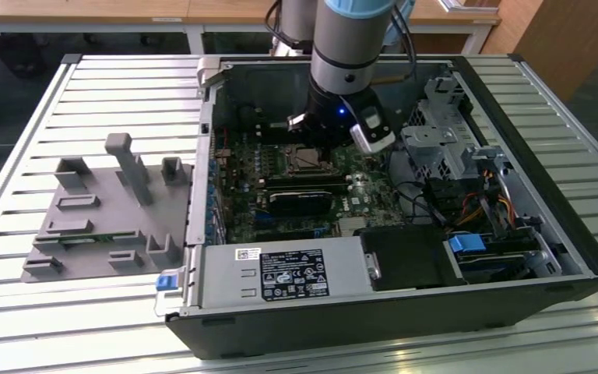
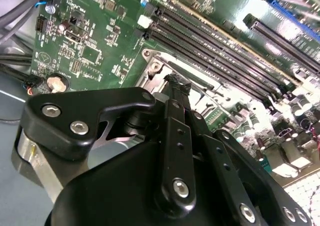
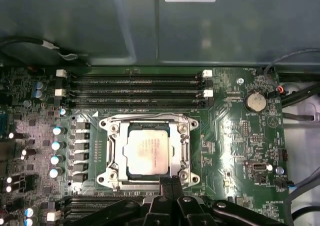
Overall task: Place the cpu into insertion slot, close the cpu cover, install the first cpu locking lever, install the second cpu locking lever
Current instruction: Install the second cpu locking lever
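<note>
A big open computer case [image 1: 486, 109] lies on a table of pale metal slats [image 1: 122, 93]. The robot arm [image 1: 353, 47] reaches down into the case from above, and its gripper [image 1: 314, 144] hangs low over the green circuit board [image 3: 240, 136], right at the edge of the chip's place. In the first wrist view the cpu [image 3: 149, 148] is a small silver square that lies flat in the insertion slot [image 3: 126, 172], whose dark edge peeks out around the chip. The cpu cover [image 3: 182, 153], a thin shiny metal frame with a hole in the middle, lies down flat around the chip, so the chip shows through the hole. The gripper's black fingers [image 3: 170, 186] come together in a thin tip that sits right at the near edge of that frame. In the second wrist view the fingers [image 2: 176, 88] look pressed close with nothing seen between them, and the tip is down by the metal frame's corner. Long black memory slots [image 3: 132, 88] run side by side just past the socket, and a round silver battery [image 3: 255, 101] sits on the board off to one side. In the exterior view, a grey plastic holder [image 1: 102, 210] with pegs stands on the table at the exterior view's left of the case.
</note>
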`<action>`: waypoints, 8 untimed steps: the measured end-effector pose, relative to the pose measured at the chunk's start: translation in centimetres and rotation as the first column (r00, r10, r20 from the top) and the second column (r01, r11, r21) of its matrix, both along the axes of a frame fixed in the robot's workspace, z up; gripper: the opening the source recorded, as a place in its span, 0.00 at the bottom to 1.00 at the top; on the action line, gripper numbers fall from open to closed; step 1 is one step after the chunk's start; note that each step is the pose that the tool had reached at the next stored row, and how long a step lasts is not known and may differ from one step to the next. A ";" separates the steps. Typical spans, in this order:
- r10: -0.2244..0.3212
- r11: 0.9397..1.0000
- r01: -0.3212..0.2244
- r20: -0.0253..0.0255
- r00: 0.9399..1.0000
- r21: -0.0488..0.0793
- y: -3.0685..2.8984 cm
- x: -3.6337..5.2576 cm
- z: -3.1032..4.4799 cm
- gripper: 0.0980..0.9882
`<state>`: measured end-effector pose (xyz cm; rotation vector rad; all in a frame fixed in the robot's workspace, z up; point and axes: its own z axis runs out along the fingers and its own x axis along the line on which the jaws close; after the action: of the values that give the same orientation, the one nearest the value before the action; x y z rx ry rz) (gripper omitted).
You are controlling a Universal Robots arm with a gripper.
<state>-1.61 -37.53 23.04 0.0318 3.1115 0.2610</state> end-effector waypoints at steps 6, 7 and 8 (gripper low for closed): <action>0.000 1.000 0.000 0.000 1.000 0.000 -0.58 -0.07 -0.02 0.01; 0.000 1.000 0.000 0.000 1.000 0.001 -0.63 -0.15 -0.02 0.01; 0.000 1.000 0.000 0.000 1.000 0.001 -0.66 -0.29 -0.03 0.01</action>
<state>-1.89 -38.18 23.02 0.0318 3.1113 0.2627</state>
